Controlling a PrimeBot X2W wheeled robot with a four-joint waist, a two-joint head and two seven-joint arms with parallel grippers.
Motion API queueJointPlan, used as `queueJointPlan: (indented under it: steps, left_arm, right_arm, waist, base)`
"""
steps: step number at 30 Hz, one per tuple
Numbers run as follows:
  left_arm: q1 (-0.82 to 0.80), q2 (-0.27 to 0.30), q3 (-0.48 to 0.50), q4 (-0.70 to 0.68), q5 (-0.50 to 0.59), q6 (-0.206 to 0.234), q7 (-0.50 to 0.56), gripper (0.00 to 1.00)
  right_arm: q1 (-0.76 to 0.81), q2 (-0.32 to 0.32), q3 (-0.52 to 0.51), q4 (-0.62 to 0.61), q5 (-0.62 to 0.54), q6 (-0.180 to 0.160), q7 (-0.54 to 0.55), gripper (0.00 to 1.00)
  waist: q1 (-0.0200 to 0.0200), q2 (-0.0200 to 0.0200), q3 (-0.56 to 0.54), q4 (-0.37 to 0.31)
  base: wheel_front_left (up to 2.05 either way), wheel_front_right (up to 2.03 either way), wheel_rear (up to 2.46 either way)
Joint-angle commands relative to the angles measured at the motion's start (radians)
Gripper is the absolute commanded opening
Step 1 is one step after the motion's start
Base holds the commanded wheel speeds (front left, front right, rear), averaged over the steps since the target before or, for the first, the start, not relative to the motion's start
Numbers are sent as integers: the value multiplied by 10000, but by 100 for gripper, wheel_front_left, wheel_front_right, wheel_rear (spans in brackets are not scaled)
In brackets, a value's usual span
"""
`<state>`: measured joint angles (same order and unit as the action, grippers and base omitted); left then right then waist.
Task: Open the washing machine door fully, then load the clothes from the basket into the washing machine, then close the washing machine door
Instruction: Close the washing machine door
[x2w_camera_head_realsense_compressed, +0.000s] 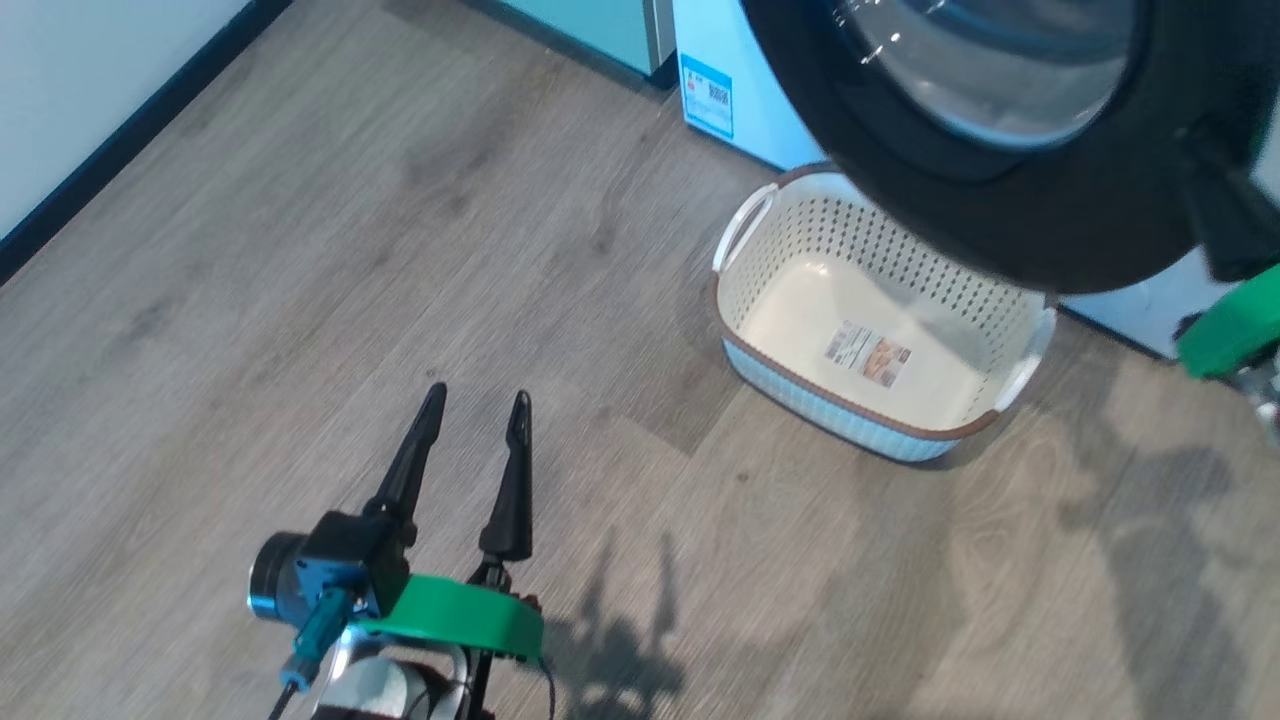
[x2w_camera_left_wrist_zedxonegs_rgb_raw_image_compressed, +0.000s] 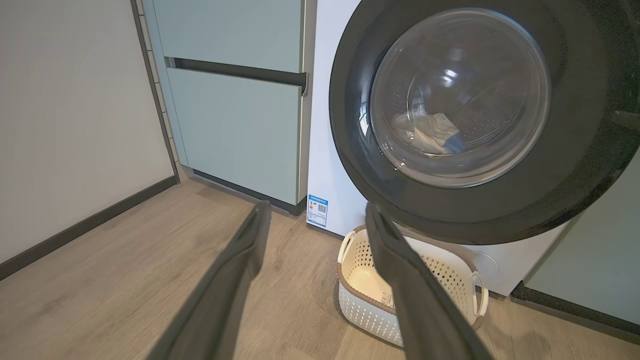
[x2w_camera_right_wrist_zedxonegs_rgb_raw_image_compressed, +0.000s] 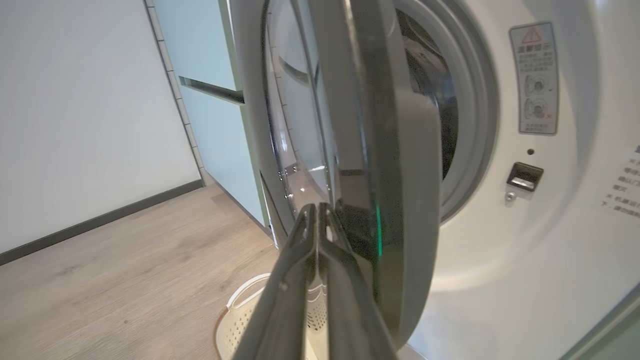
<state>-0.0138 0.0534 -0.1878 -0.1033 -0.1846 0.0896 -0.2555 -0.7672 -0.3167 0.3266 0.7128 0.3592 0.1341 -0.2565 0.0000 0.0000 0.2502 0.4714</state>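
On the far left a pale wall (x2w_camera_left_wrist_zedxonegs_rgb_raw_image_compressed: 75, 125) meets the wood floor (x2w_camera_head_realsense_compressed: 400, 250) along a dark skirting, and we have broad bare floor there. Our left hand (x2w_camera_head_realsense_compressed: 478, 395) hovers over that floor, well apart from everything, its fingers spread wide and holding nothing. The left wrist view looks along this hand (x2w_camera_left_wrist_zedxonegs_rgb_raw_image_compressed: 317, 207) to the pale green cabinets (x2w_camera_left_wrist_zedxonegs_rgb_raw_image_compressed: 235, 125), which the head view cuts down to a sliver.

Next comes the washing machine (x2w_camera_left_wrist_zedxonegs_rgb_raw_image_compressed: 325, 165), with a blue sticker (x2w_camera_head_realsense_compressed: 707, 95) low on its white front. The basket (x2w_camera_head_realsense_compressed: 830, 410) sits on the floor just before it. The head view looks straight into the basket, down to the label on its bottom; in the left wrist view our own finger hides its middle (x2w_camera_left_wrist_zedxonegs_rgb_raw_image_compressed: 360, 300).

The washing machine door (x2w_camera_head_realsense_compressed: 1000, 230) stands partly open, overhanging the basket's far side. Through the door's (x2w_camera_left_wrist_zedxonegs_rgb_raw_image_compressed: 500, 215) glass the left wrist view shows the clothes (x2w_camera_left_wrist_zedxonegs_rgb_raw_image_compressed: 425, 132) in the drum, pale and hard to make out.

The right wrist view takes the door (x2w_camera_right_wrist_zedxonegs_rgb_raw_image_compressed: 360, 100) edge-on, with the grey gasket and a latch (x2w_camera_right_wrist_zedxonegs_rgb_raw_image_compressed: 524, 176) beyond, hidden from the other views. Our right hand (x2w_camera_right_wrist_zedxonegs_rgb_raw_image_compressed: 318, 207) is closed, fingers pressed together, tips at the door's rim; we cannot tell whether they touch. In the head view that arm is a blur at the right edge.
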Motion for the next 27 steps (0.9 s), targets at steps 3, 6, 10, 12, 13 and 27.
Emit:
queueJointPlan:
  steps: [3,6,10,12,13,27]
  left_arm:
    - [-575,-14,285,-421,-18,-31,-63,100]
    - [-711,-23,201,-393,-101,-11,-63,100]
    - [-939,-28,34,-410,-289,54,-63,100]
    - [-1006,-29,-63,-427,-403,123,-63,100]
    - [-1036,-29,-106,-445,-445,155,-63,100]
    - [-1301,-31,-542,-410,-911,474,-63,100]
  right_arm:
    - [-749,-425,-128,-17,-76,-34,-53,0]
    - [-1177,-694,-223,207,-146,-34,-53,0]
    - [-1854,-1038,-275,553,-260,-34,-53,0]
    - [-2196,-1171,-268,713,-313,-34,-52,0]
    - [-2356,-1222,-265,782,-330,-34,-52,0]
    - [-3970,-1853,-727,2230,-470,-34,-51,0]
  waist:
    - [0,0,387,172]
    - [0,0,691,308]
    - [0,0,1093,510]
    - [0,0,1262,598]
    - [0,0,1329,635]
    - [0,0,1866,1023]
  base:
    - [0,0,0]
    - [0,0,0]
    - [0,0,0]
    - [0,0,0]
    - [0,0,0]
    - [0,0,0]
